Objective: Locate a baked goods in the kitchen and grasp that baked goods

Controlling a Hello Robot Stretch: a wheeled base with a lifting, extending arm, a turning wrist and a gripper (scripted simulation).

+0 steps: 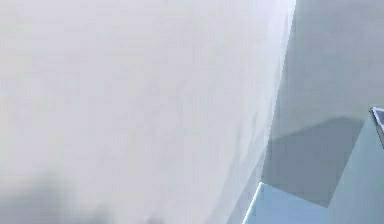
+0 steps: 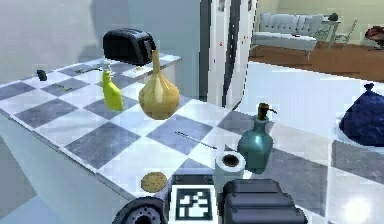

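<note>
brown and flat, a small round disc lies near the front edge of the checkered counter. by its shape and colour it may be the baked good, perhaps a cookie. so the finding looks done and the grasp is still to do. the gripper shows at the bottom edge, just below the disc. i cannot tell how its fingers stand or whether it holds anything. a white paper roll and a teal bottle stand near enough to get knocked. farther back are a tan vase, a yellow bottle and a black toaster.
</note>
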